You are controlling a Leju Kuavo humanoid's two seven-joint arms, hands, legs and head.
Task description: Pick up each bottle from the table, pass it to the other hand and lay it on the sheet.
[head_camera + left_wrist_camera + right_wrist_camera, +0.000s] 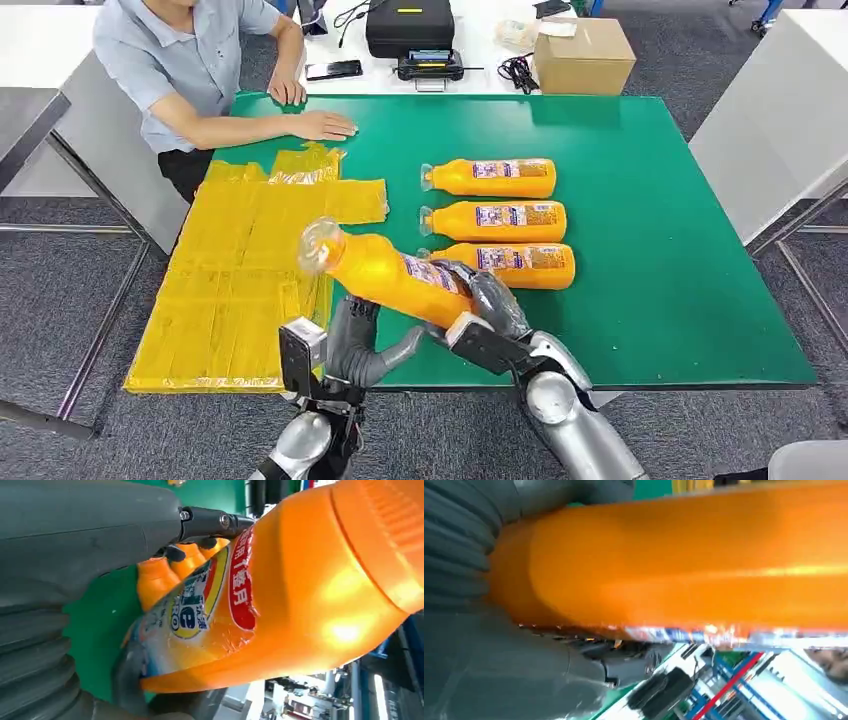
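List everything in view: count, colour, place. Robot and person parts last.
held bottle: one, orange, raised over the table's near edge
lying bottles: three, orange, in a row on the green table
sheet: one, yellow, on the table's left part
cardboard box: one, brown, on the white table behind
black case: one, beside the box
phone: one, black, near the person
person: one, blue shirt, hands on the table's far edge
right hand: grey, grips the held bottle
left hand: grey, under the held bottle

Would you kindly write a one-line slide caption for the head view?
Right hand holds an orange bottle above the left hand, beside the yellow sheet; three bottles wait.
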